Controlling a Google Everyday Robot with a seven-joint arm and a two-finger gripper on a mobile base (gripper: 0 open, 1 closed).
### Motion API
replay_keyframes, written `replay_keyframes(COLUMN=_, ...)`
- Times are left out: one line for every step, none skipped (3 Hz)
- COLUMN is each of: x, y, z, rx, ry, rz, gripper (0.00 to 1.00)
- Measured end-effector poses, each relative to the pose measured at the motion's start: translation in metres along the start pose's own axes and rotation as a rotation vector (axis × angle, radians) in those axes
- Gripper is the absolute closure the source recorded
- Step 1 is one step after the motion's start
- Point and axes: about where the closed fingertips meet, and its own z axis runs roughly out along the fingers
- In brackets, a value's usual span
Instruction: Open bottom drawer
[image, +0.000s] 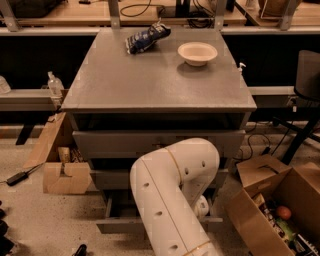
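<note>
Filling the view at 6 o'clock, the white arm (172, 195) bends at its elbow in front of the grey cabinet (150, 85) and covers most of what matters. The gripper (201, 206) sits low behind that elbow, at about 5 o'clock from the frame's centre, close to the bottom drawer (117, 226). Only a pale rounded piece of it shows, so whether the claw is spread or pinched, and what it touches, I cannot tell.

The bottom drawer's slim front lies at 6 o'clock, standing forward of the 2 drawers above, with a dark gap behind it at 7 o'clock. Its centre, knob included, is hidden by the arm. On the cabinet top, a chip bag (146, 38) lies at 12 o'clock and a white bowl (197, 53) at 1 o'clock. A cardboard box (270, 210) is cut off at 4 o'clock.
</note>
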Motion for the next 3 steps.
replay_keyframes(x=0.0000, y=0.0000, z=0.0000, rx=0.000, ry=0.000, rz=0.000, gripper=0.12)
replay_keyframes(x=0.0000, y=0.0011, z=0.0007, rx=-0.002, ry=0.000, rz=0.000, gripper=0.00)
replay_keyframes(x=0.0000, y=0.0011, z=0.0007, rx=-0.002, ry=0.000, rz=0.000, gripper=0.00)
